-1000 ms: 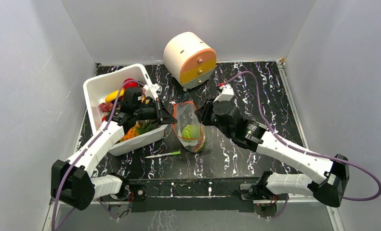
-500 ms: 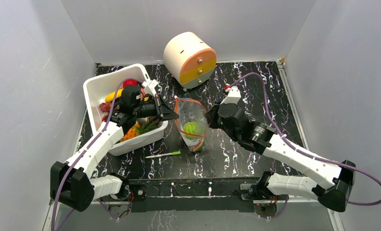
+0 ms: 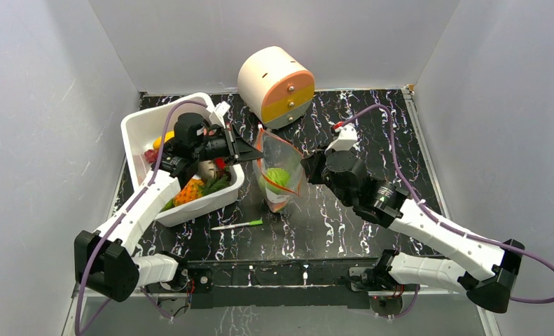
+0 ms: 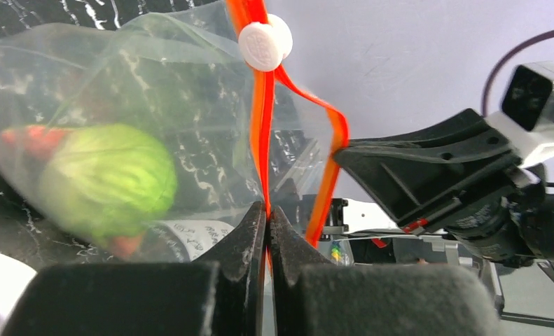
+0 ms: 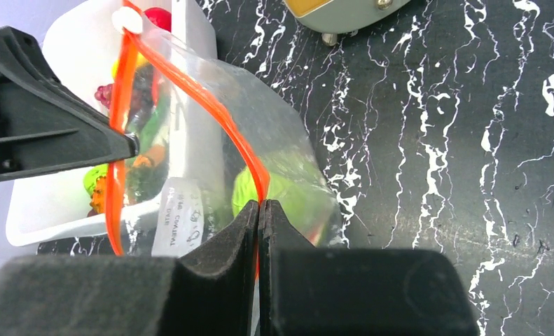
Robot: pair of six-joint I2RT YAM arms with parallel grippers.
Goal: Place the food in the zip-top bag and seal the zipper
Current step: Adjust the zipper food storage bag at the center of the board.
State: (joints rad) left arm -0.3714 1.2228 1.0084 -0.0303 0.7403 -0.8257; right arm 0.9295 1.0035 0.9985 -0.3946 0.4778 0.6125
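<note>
1. Step in hand: the bag (image 3: 279, 171) hangs mid-table, just right of the bin (image 3: 137, 129), with its mouth pulled apart between the two arms. A green piece (image 4: 113, 175) and something orange-red lie inside. More food (image 3: 190, 190) lies in the bin. I judge this to be loading with the mouth held open, and sealing has not begun.
2. Next move: both arms are occupied, so one would have to let go to fetch another piece, and the bag may slump when it does. If loading is finished, the two lips of the zipper (image 4: 262, 140) need bringing together. The white slider (image 4: 265, 43) at the far end then has to be run along the strip.
3. Left gripper (image 4: 267, 217): the jaws are pressed fully together, pinching the left lip of the zipper near its middle.
4. Right gripper (image 5: 260, 210): it is likewise clamped tight on the right lip of the orange strip. The green piece shows through the plastic just beyond its tips.
</note>
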